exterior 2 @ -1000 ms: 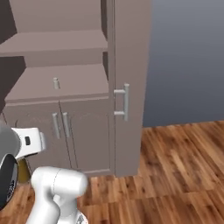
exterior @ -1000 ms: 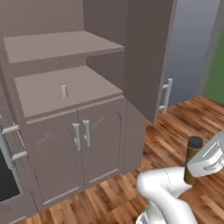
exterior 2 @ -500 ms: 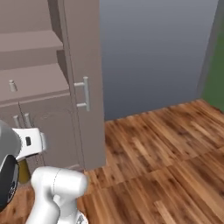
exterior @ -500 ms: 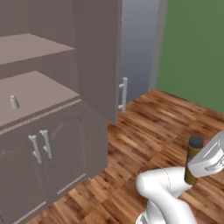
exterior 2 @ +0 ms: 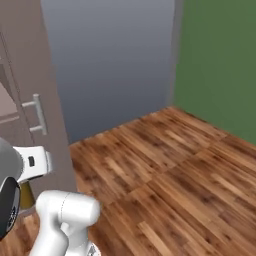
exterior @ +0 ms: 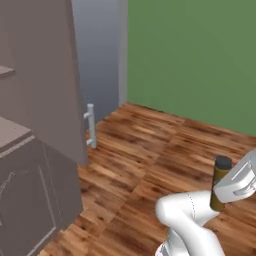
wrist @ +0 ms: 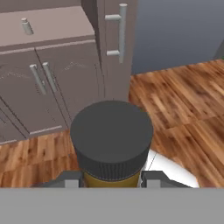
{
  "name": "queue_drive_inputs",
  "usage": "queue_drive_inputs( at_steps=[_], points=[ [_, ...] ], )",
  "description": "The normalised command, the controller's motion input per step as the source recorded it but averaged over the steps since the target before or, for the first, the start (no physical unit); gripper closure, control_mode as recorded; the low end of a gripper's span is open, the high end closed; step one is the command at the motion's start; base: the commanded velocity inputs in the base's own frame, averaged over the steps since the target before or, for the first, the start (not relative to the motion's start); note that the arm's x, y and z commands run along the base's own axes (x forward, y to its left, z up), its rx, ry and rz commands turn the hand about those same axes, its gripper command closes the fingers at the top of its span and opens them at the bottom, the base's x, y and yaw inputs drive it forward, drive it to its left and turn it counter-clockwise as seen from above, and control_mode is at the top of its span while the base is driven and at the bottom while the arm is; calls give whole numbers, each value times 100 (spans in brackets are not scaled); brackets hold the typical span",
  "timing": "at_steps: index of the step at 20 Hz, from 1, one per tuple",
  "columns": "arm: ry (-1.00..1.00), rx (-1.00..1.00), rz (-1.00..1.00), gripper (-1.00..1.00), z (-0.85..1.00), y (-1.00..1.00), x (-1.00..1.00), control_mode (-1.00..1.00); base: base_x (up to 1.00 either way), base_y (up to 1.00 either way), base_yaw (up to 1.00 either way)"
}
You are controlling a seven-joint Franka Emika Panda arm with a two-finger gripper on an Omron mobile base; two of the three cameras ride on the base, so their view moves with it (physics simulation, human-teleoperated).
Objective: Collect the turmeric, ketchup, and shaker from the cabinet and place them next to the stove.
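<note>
**a:** so which step is this? looks like the carry leg to me. the gripper [wrist: 112, 181] is clamped on the turmeric [wrist: 111, 142], a finger on each side of the mustard body, dark cap sticking up between them. from the left base camera the jar [exterior: 219, 183] sits upright in the hand, low over the wood floor [exterior: 150, 150].

**b:** yeah, agreed, first of the three in hand and not yet dropped off. the cabinet [wrist: 57, 65] is off to one side with its two small doors shut, and the shaker [wrist: 27, 26] is standing on the open shelf above them, well apart from the jar. can't spot the ketchup or the stove from here (just green wall [exterior: 195, 55] and a grey wall ahead of the base).

**a:** so next move, i'd guess: get the base round to the stove, keep the jar upright, set it down beside the cooktop and only then let the fingers go.

**b:** and then back for the shaker and the ketchup. main worry would be clipping the tall cupboard with the bar handle [exterior: 90, 125] on the way.
</note>
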Motion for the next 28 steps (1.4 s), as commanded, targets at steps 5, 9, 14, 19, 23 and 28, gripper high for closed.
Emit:
queue_drive_inputs(
  at_steps=[5, 9, 14, 19, 23, 28],
  points=[
    [0, 0, 0, 100, 0, 0, 0, 100, 34, -58, -40],
    [0, 0, 0, 100, 0, 0, 0, 100, 30, -69, -37],
    [0, 0, 0, 100, 0, 0, 0, 100, 25, -75, -36],
    [0, 0, 0, 100, 0, 0, 0, 100, 26, -70, -37],
    [0, 0, 0, 100, 0, 0, 0, 100, 39, -49, -40],
    [0, 0, 0, 100, 0, 0, 0, 100, 60, -25, -42]
  ],
)
